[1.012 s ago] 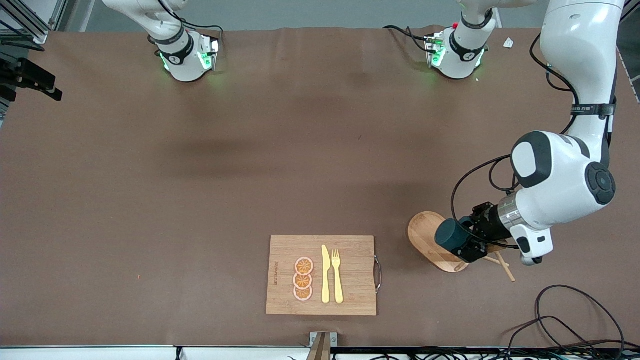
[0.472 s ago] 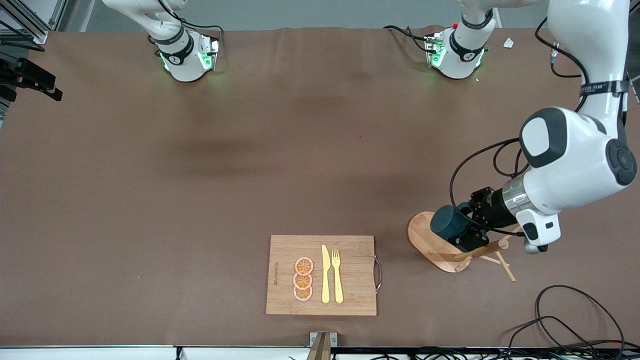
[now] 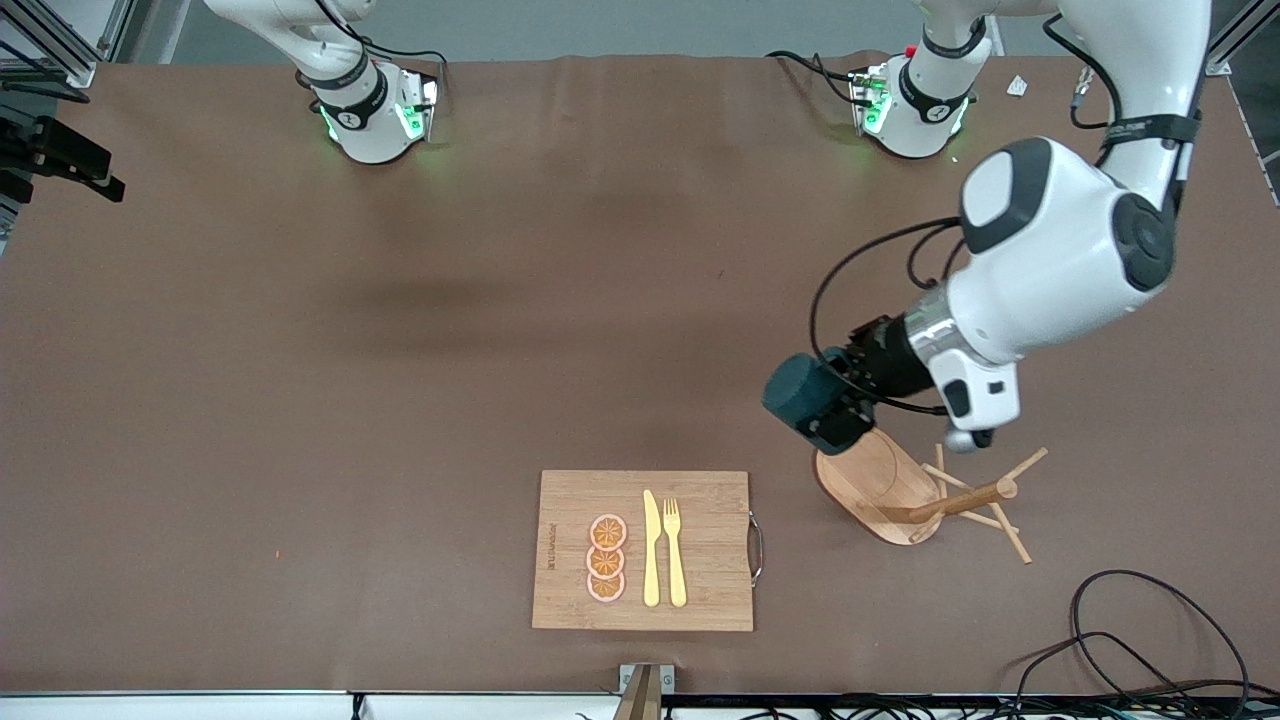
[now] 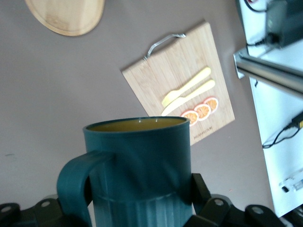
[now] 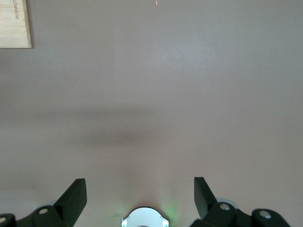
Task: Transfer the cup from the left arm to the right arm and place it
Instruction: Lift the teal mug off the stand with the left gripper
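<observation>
The dark teal cup (image 3: 800, 392) with a side handle lies sideways in my left gripper (image 3: 832, 412), held in the air over the table beside the wooden stand's base. In the left wrist view the cup (image 4: 137, 165) fills the foreground with its tan inside rim showing. My left gripper (image 4: 142, 196) is shut on its body, with one finger (image 4: 199, 188) pressed against its side. My right gripper (image 5: 139, 185) is open and empty over bare table near its own base, and the arm waits. Its fingers show at the left edge of the front view.
A wooden mug stand (image 3: 872, 482) with slanted pegs (image 3: 975, 495) stands under the left arm. A wooden cutting board (image 3: 700, 550) with knife, fork and three orange slices (image 3: 606, 558) lies near the front edge. Cables (image 3: 1130, 640) lie at the left arm's front corner.
My left gripper has lifted the cup off the wooden stand and carried it up and toward the right arm's end. The stand's pegs now show. The right arm has not moved.
</observation>
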`<state>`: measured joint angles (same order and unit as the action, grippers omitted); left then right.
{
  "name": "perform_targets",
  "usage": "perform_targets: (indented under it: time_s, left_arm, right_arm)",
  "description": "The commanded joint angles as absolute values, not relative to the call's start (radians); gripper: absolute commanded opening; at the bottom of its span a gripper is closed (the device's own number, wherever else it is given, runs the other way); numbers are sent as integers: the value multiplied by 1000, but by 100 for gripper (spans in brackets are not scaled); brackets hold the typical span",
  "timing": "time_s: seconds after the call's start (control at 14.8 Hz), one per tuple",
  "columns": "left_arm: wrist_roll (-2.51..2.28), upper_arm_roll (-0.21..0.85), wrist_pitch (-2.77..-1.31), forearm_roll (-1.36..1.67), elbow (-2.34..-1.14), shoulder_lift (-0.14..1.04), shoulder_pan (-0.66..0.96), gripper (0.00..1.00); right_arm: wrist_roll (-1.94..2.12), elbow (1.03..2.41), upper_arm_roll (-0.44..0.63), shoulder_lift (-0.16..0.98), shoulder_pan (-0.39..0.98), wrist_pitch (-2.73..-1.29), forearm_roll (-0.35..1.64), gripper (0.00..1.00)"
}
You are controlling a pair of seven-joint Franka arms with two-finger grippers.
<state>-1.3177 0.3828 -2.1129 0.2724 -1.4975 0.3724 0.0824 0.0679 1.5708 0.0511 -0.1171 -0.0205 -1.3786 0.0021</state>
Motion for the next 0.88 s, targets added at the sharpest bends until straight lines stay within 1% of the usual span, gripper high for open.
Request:
perform_targets:
  time_s: [0.0, 0.2, 0.4, 0.47, 0.61, 0.74, 0.81]
  left_arm:
    - [-1415, 396, -2164, 116, -1497, 356, 168, 52]
    - [-1502, 394, -2229, -124, -1497, 383, 323, 49]
    - [-1603, 394, -2252, -425, -1497, 432, 437, 48]
    - [-1636, 394, -2256, -516, -1497, 455, 460, 48]
    - [-1698, 393, -2260, -680, -1497, 507, 523, 45]
    - [-1774, 393, -2260, -879, -1497, 579, 593, 39]
    - [-1848, 387, -2260, -984, -1496, 619, 630, 38]
  right_arm:
    - [64, 1583, 43, -129, -29, -1382, -2, 100]
    - [64, 1582, 43, -127, -31, -1381, -2, 100]
    - [61, 1575, 44, -121, -34, -1381, -3, 100]
    - [60, 1572, 44, -115, -35, -1381, -3, 100]
    - [54, 1572, 44, -109, -37, -1381, -3, 100]
    - [54, 1572, 44, -107, -38, -1382, -2, 100]
    - [52, 1574, 44, -104, -38, -1381, -2, 100]
